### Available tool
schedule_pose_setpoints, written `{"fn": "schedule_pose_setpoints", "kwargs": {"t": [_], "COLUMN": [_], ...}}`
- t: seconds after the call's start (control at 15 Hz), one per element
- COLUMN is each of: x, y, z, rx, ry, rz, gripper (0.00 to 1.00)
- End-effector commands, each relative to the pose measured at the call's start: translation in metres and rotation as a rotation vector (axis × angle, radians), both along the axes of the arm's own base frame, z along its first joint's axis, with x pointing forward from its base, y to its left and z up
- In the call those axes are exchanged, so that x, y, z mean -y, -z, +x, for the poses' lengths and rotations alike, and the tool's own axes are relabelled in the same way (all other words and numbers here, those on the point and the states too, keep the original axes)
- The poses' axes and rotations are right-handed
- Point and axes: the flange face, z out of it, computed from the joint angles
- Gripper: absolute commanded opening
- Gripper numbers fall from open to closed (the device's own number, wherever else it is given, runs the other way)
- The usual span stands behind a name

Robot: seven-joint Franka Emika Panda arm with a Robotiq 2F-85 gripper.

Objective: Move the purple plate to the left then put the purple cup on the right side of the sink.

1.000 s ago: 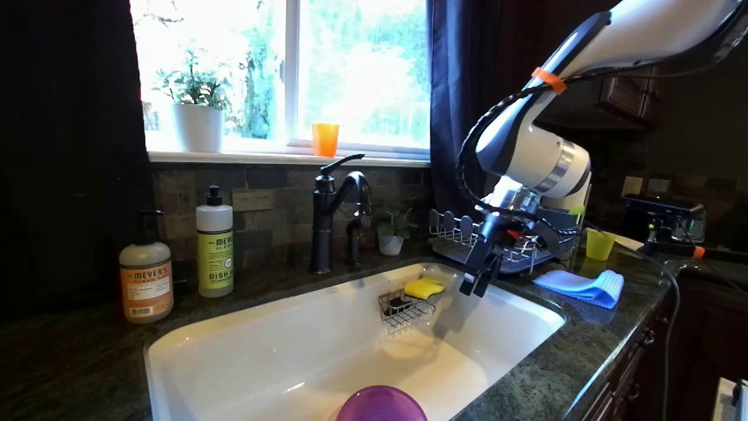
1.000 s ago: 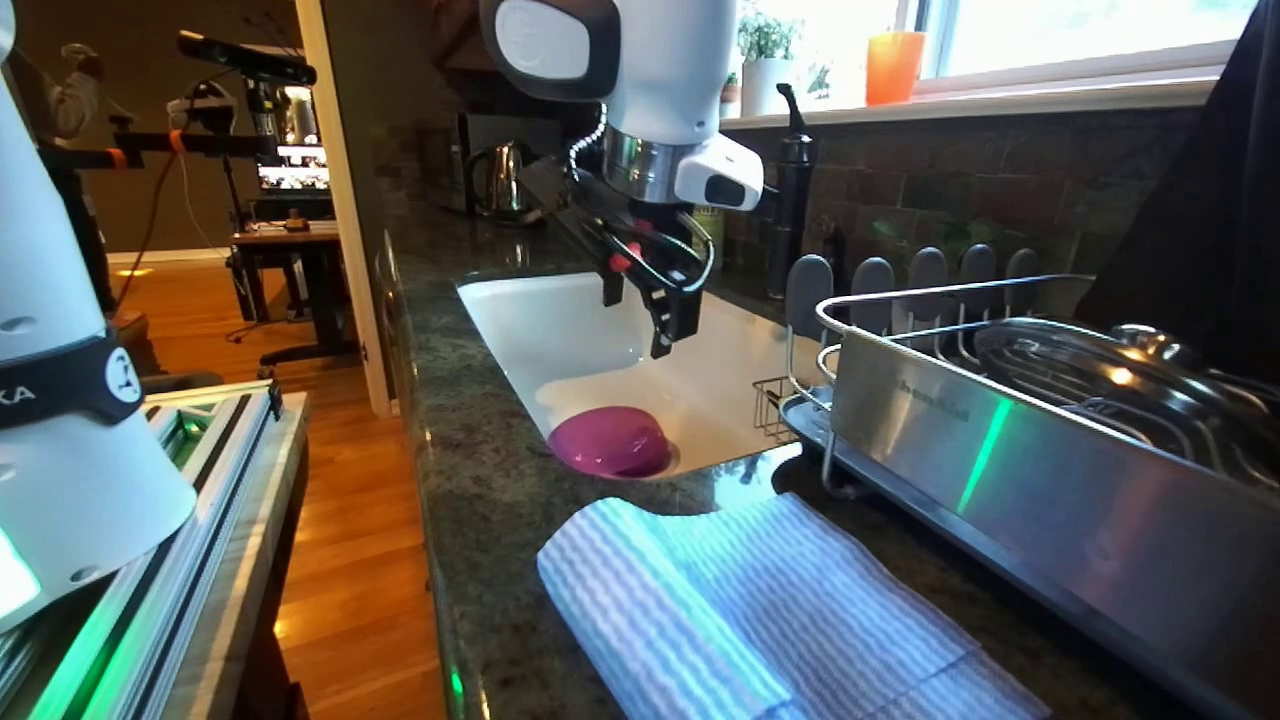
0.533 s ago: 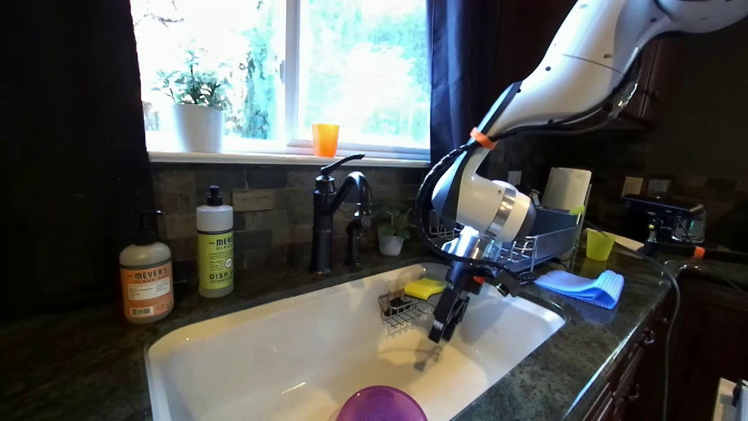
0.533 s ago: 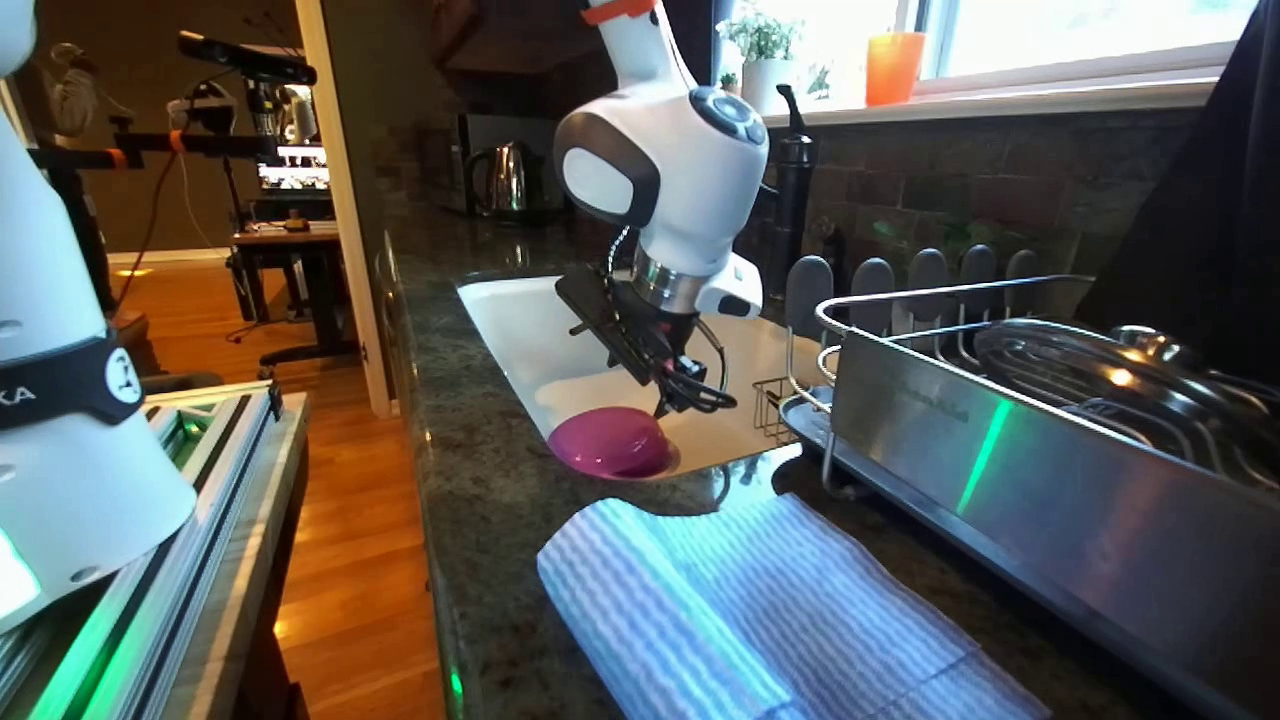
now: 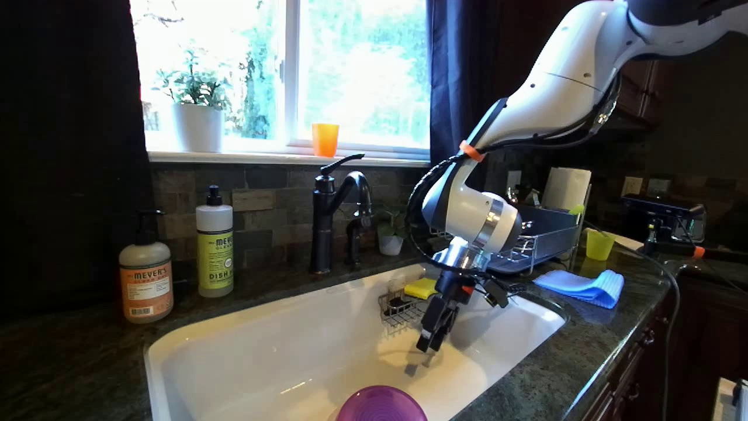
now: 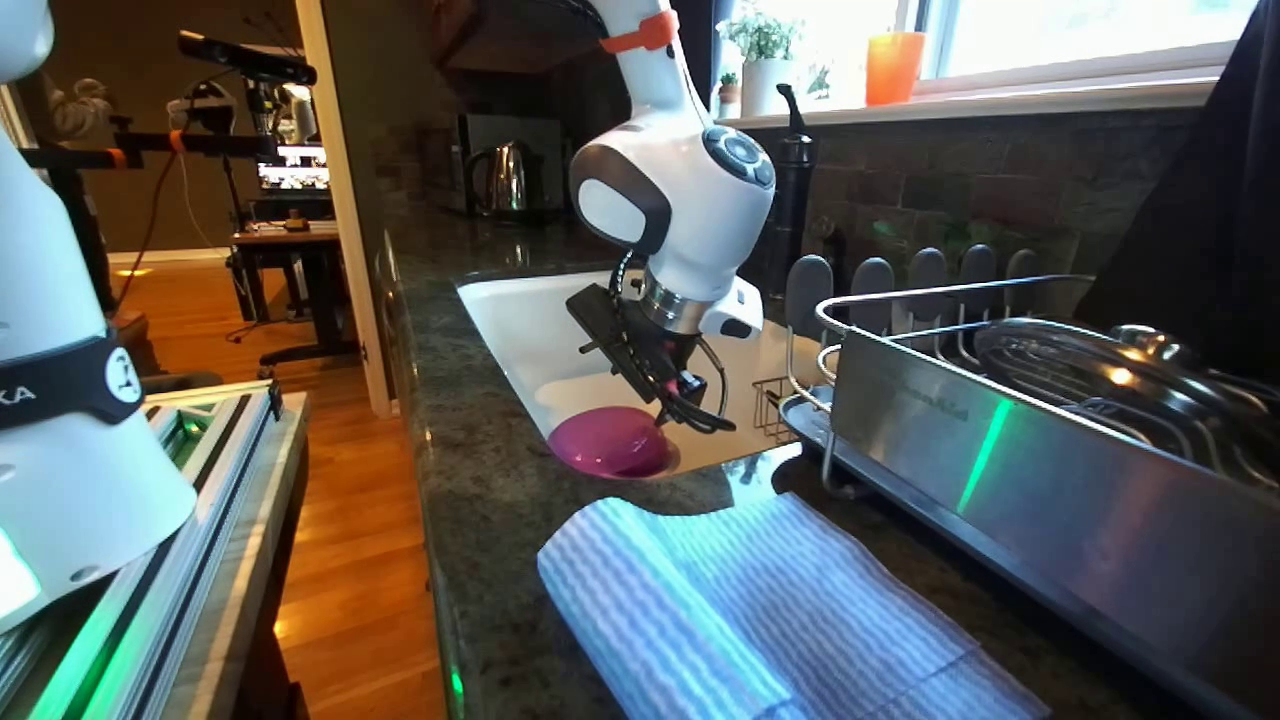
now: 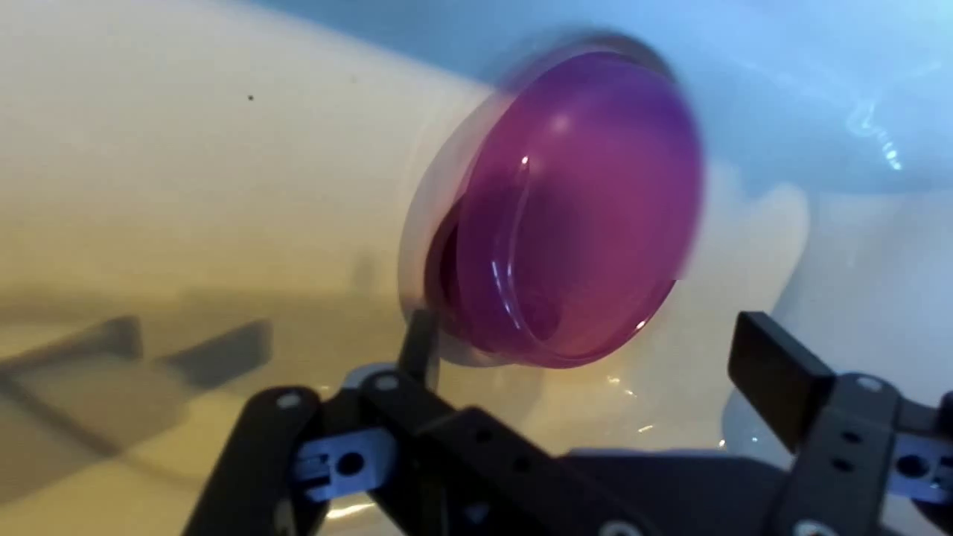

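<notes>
The purple plate (image 7: 595, 193) lies tilted in the white sink (image 5: 263, 351). It also shows at the bottom of an exterior view (image 5: 383, 404) and near the counter-side wall in an exterior view (image 6: 605, 442). A darker purple shape shows under its edge in the wrist view; I cannot tell whether it is the purple cup or the plate's underside. The cup is not otherwise visible. My gripper (image 7: 599, 357) is open and empty, its fingers wide apart below the plate's edge in the wrist view. In an exterior view the gripper (image 5: 429, 345) hangs inside the sink, apart from the plate.
A wire basket (image 5: 400, 316) with a yellow sponge (image 5: 421, 287) hangs on the sink's back wall. The dark faucet (image 5: 322, 228) stands behind the sink. A dish rack (image 6: 930, 400) and a striped towel (image 6: 760, 610) are on the counter. Soap bottles (image 5: 215, 251) stand at the far end.
The arm has lowered my open gripper from above the sink's rim down into the basin, closer to the purple plate. The plate has not moved.
</notes>
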Motion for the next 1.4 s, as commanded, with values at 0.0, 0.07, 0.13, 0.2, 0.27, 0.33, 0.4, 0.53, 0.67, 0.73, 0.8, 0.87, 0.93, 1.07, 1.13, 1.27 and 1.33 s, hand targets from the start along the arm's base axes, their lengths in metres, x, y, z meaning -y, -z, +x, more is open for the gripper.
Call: {"fn": "schedule_pose_setpoints", "kwargs": {"t": [0.0, 0.07, 0.13, 0.2, 0.27, 0.33, 0.4, 0.53, 0.67, 0.73, 0.8, 0.87, 0.93, 1.07, 1.13, 1.27, 1.33], "x": [-0.025, -0.03, -0.033, -0.037, -0.04, -0.044, -0.047, -0.051, -0.053, -0.055, -0.057, -0.058, -0.06, -0.062, -0.06, -0.057, -0.056], "y": [0.047, 0.057, 0.065, 0.075, 0.084, 0.093, 0.099, 0.109, 0.117, 0.121, 0.124, 0.126, 0.127, 0.125, 0.121, 0.112, 0.106], "z": [0.025, 0.029, 0.031, 0.033, 0.035, 0.036, 0.037, 0.038, 0.039, 0.041, 0.041, 0.043, 0.044, 0.048, 0.05, 0.052, 0.053], "rx": [-0.025, -0.048, -0.066, -0.081, -0.097, -0.106, -0.112, -0.121, -0.127, -0.128, -0.126, -0.117, -0.108, -0.083, -0.067, -0.05, -0.046], "ry": [-0.008, -0.012, -0.014, -0.011, -0.008, -0.007, -0.004, 0.005, 0.002, -0.006, -0.022, -0.04, -0.056, -0.071, -0.076, -0.082, -0.086], "rz": [0.049, 0.053, 0.054, 0.063, 0.068, 0.073, 0.078, 0.077, 0.084, 0.089, 0.108, 0.127, 0.142, 0.168, 0.181, 0.207, 0.226], "gripper": [1.0, 1.0, 1.0, 1.0, 1.0, 1.0, 1.0, 1.0, 1.0, 1.0, 1.0, 1.0, 1.0, 0.75, 0.73, 0.58, 0.49]}}
